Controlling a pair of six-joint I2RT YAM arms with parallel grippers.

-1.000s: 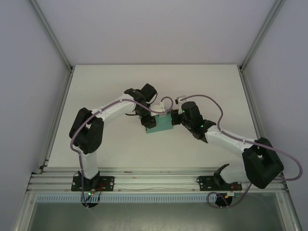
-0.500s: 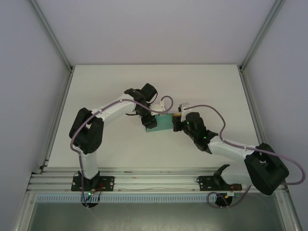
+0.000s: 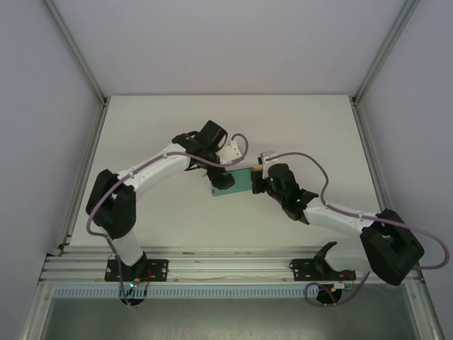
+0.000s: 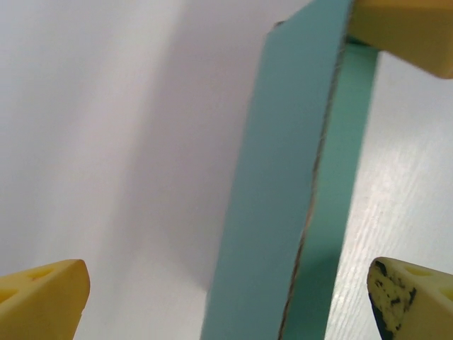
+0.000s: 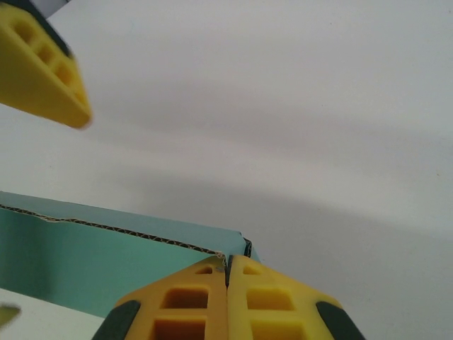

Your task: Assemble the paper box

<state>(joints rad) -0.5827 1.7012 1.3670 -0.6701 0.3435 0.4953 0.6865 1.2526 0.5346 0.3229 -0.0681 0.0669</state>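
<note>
The paper box point(image 3: 239, 182) is teal-green card, a small flat shape held near the middle of the table point(image 3: 163, 127). My right gripper point(image 3: 257, 181) is shut on its right corner. In the right wrist view the yellow fingertips point(image 5: 212, 283) press together on the card's corrugated edge, with the paper box point(image 5: 78, 255) stretching off to the left. My left gripper point(image 3: 220, 177) is at the box's left end and stands open. In the left wrist view the paper box point(image 4: 283, 184) stands edge-on between the spread yellow fingers point(image 4: 42, 297), touching neither.
A yellow finger of the right gripper point(image 4: 403, 28) shows at the top right of the left wrist view. One finger of the left gripper point(image 5: 39, 67) hangs at the top left of the right wrist view. Aluminium frame posts point(image 3: 78, 64) border the white table.
My left gripper has opened wide and let go of the box, and its arm has drawn back a little to the left. The right gripper stays shut on the box, which has shifted a little.
</note>
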